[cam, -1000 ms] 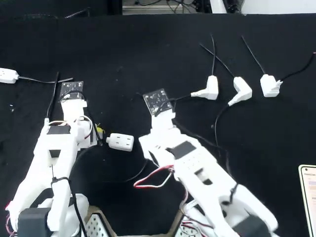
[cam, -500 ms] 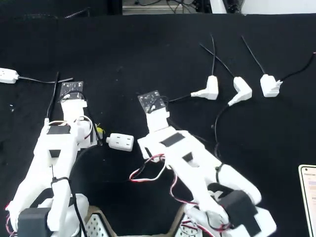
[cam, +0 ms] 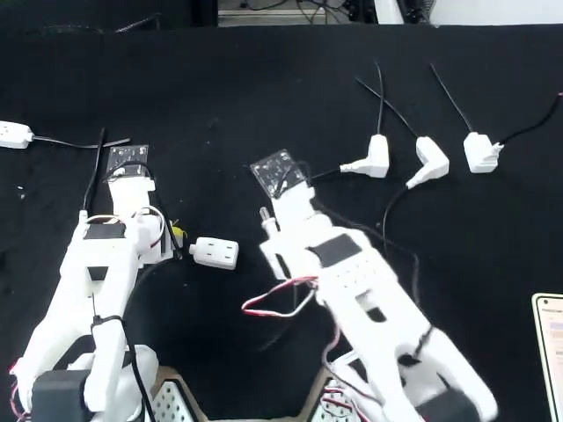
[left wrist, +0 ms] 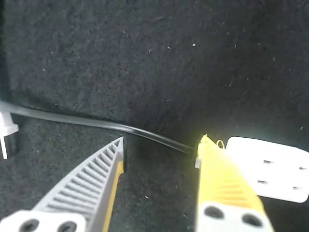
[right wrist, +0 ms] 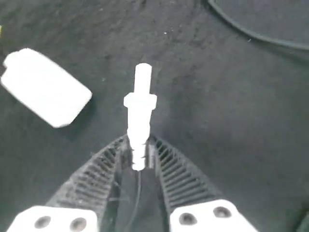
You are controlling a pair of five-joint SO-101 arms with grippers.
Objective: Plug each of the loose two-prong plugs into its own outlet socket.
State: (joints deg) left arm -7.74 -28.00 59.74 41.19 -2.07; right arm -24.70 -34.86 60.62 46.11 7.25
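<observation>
The right gripper (right wrist: 139, 145) has its two dark ribbed fingers (right wrist: 178, 179) clamped on the tail of a slim white plastic plug (right wrist: 140, 104). The plug sticks straight out past the tips, over the black felt table (cam: 264, 97) and near the white rectangular outlet socket block (cam: 215, 252). The left gripper (left wrist: 161, 142) stands wide apart and grips nothing (a thin black cable (left wrist: 72, 119) crosses just past its tips), with its yellow finger (left wrist: 222, 179) just beside the socket block, while three more white plugs (cam: 429, 161) lie at the table's far right.
</observation>
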